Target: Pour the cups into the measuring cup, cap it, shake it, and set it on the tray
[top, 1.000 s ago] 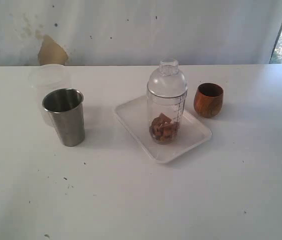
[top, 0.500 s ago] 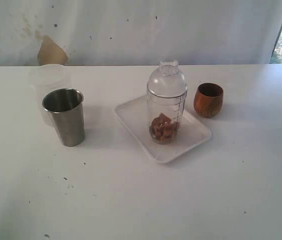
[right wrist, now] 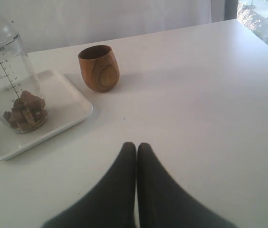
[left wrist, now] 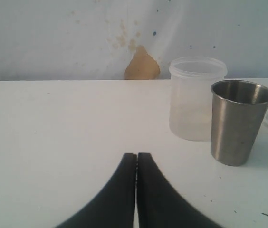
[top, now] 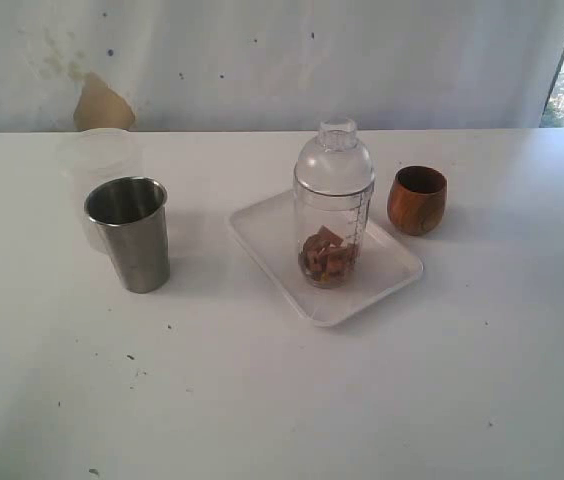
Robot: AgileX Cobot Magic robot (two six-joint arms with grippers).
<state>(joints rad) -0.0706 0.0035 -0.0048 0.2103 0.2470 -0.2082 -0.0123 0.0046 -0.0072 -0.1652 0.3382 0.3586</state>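
Observation:
The clear measuring cup [top: 333, 205] stands upright on the white tray [top: 387, 280], capped with a domed clear lid [top: 334, 155] and holding brown chunks [top: 327, 255]. It also shows in the right wrist view as the measuring cup [right wrist: 10, 80] on the tray [right wrist: 62, 109]. The steel tumbler [top: 130, 233] stands left of the tray, the wooden cup [top: 417, 200] right of it. My left gripper [left wrist: 137, 155] is shut and empty, short of the tumbler [left wrist: 238, 121]. My right gripper [right wrist: 136, 145] is shut and empty, short of the wooden cup [right wrist: 99, 67]. Neither gripper shows in the exterior view.
A frosted white plastic tub [top: 97, 160] stands just behind the steel tumbler, seen as the tub [left wrist: 191, 97] in the left wrist view. The white table's far edge [top: 212, 131] meets a pale wall with a brown patch [top: 102, 102].

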